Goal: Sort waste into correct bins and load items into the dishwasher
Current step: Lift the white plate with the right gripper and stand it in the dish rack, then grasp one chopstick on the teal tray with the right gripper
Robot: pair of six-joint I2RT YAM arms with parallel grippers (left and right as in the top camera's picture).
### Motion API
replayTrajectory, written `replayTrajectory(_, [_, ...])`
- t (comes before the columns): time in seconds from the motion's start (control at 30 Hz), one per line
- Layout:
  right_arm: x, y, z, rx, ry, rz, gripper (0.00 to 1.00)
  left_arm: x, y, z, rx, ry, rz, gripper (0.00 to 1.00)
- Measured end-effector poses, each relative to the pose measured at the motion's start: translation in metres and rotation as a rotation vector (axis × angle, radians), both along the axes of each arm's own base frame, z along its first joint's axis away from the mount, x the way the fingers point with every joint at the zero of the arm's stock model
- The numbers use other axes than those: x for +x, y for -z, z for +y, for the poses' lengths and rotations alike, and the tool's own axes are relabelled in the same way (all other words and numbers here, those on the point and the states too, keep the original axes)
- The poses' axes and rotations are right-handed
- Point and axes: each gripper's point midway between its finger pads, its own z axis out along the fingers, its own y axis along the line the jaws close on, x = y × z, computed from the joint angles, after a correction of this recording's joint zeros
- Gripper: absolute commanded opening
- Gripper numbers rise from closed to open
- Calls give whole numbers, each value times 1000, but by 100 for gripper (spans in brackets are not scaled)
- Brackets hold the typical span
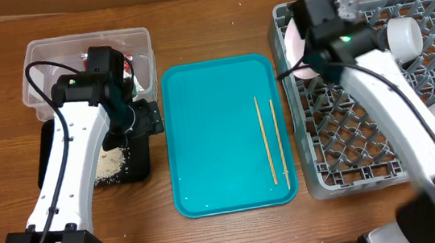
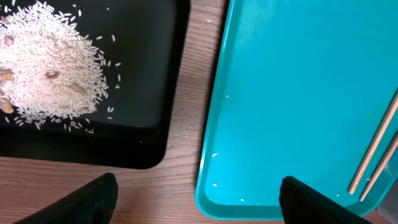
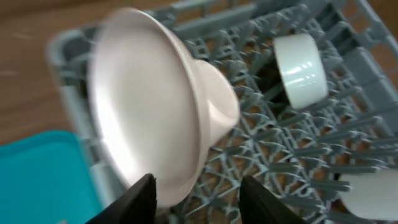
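Leave the pale bowl (image 3: 149, 106) on edge between pegs at the dish rack's (image 3: 298, 149) far left corner, confirming support before retracting the right gripper (image 3: 198, 190), whose fingers flank the rim; whether they are pinching it cannot be determined.

**Teal tray on a wooden table**

A teal serving tray (image 1: 219, 137) lies flat near the middle of a brown wooden table (image 1: 214, 8), its long sides running away from the robot. It is rectangular, with rounded corners and a low raised rim. The left wrist view shows its smooth, glossy floor (image 2: 292, 93) and a strip of wood grain (image 2: 186, 124) beside it. In the blurred right wrist view, one corner (image 3: 37, 174) shows at lower left, with tabletop (image 3: 37, 18) above.
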Motion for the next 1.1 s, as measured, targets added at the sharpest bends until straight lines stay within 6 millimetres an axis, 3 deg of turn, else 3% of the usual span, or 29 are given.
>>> replayTrajectory(0.13, [-17, -29, 36, 195, -191, -30, 54, 2, 0, 0, -1, 0, -6, 88])
replayTrajectory(0.23, [-37, -22, 70, 332, -369, 67, 57, 3, 0, 0, -1, 0, -14, 89])
replayTrajectory(0.33, [-52, 0, 96, 412, -472, 185, 58, 4, 0, 0, -1, 0, -17, 89])
replayTrajectory(0.5, [-84, 63, 136, 466, -570, 404, 59, 5, -1, 0, -2, 0, -19, 90])
replayTrajectory(0.7, [-109, 126, 164, 472, -572, 561, 59, 5, -1, -1, -2, 0, -22, 90])
replayTrajectory(0.83, [-119, 163, 170, 414, -520, 643, 59, 5, -1, 0, -2, 0, -22, 90])
replayTrajectory(1.1, [-124, 210, 159, 323, -404, 741, 59, 5, -1, 0, -2, 0, -22, 90])
